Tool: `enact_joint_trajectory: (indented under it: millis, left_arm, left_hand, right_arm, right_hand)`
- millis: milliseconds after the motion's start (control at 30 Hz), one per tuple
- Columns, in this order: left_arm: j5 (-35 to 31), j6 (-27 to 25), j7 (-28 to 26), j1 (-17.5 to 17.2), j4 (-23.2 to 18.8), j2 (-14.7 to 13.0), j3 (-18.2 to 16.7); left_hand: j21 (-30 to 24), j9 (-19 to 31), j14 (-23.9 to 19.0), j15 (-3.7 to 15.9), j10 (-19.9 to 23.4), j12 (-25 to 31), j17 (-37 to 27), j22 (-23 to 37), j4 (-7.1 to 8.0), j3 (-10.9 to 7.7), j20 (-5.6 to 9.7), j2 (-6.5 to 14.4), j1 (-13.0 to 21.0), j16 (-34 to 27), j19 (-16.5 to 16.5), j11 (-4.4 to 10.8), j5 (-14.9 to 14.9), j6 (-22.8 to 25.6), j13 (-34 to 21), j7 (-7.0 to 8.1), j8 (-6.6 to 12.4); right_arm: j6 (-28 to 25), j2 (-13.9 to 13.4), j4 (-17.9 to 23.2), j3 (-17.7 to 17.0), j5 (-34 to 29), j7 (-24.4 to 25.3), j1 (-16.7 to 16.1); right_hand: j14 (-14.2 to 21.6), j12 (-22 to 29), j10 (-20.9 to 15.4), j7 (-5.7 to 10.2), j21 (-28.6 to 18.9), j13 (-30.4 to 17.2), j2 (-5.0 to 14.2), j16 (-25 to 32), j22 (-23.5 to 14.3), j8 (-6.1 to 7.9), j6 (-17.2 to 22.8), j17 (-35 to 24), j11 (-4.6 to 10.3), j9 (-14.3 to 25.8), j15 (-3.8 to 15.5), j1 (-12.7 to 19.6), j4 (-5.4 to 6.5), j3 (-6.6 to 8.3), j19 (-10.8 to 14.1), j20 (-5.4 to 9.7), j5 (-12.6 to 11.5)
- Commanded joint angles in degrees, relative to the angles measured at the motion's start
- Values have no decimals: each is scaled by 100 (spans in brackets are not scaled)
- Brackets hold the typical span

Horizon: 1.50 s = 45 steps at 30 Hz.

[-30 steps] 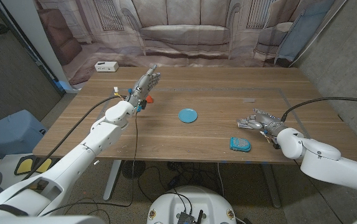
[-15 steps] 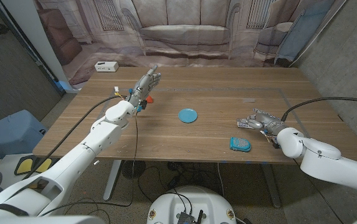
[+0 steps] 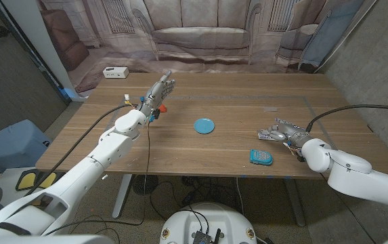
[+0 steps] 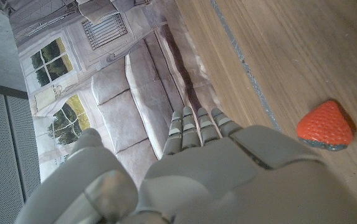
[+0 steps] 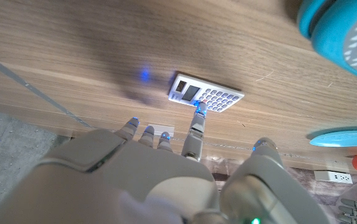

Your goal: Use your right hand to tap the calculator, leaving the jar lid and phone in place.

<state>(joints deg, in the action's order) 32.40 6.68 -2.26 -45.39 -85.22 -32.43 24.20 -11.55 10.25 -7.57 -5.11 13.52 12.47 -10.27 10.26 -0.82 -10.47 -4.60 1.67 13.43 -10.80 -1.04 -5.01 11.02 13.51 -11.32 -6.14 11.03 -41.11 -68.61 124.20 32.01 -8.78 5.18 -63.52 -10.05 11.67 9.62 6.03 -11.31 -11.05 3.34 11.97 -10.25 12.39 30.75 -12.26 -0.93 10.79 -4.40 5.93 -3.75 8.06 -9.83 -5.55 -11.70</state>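
A small white calculator lies on the wooden table near its right front, and it also shows under my fingers in the head view, calculator. My right hand hovers over it, holding nothing, with one fingertip reaching out onto the calculator's keys. The blue phone lies just in front of that hand, close to the table's edge. At the table's middle sits the blue jar lid. Over the left side, my left hand is raised with its fingers apart and holds nothing.
A red strawberry-shaped toy lies by my left hand. A white box stands at the far left corner. A printed backdrop of a sofa hangs behind the table. The table's front edge runs close to the phone.
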Motion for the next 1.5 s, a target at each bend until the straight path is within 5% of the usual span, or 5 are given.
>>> enact_joint_trajectory:
  millis: [33,1067,1233,1500]
  left_arm:
    - [17,79,24,-1,52,28,-11]
    - [26,153,90,51,148,66,-6]
    - [32,161,106,64,170,74,-4]
    - [23,186,126,99,207,82,-4]
  left_hand:
    - [23,17,5,11,20,9,-7,12,-24,-16,-31,51,14,-1,11,-12,-13,15,-24,18,-2]
    - [18,17,-2,8,34,12,-7,12,-44,-9,-30,61,1,-3,13,-18,-13,17,-24,11,-4]
    - [18,17,-6,-5,37,12,-7,12,-49,-8,-34,63,0,-4,13,-7,-13,18,-24,14,-5]
    - [16,17,-10,6,34,10,-7,12,-55,-7,-34,67,-2,-5,12,-5,-13,24,-25,24,-3]
  right_arm:
    - [33,-63,111,-97,-60,144,-67]
    - [173,-79,225,-428,-29,525,-307]
    - [222,-100,239,-490,-27,595,-361]
    - [172,-144,345,-601,-42,700,-458]
  right_hand:
    - [-1236,32,195,-51,-25,-15,12,32,-11,-21,20,3,-7,23,-17,87,-46,9,-803,-22,10]
    - [-1177,37,141,-10,-49,-15,25,50,-12,-86,-110,11,-31,25,-27,140,-91,37,-743,-29,19]
    - [-1171,34,132,-19,-80,-16,31,49,-11,-87,-107,14,-57,25,-52,161,-108,48,-654,118,23]
    - [-1171,31,130,-34,-80,-16,35,46,-10,-95,-126,15,-68,26,-57,174,-119,56,-644,126,26]
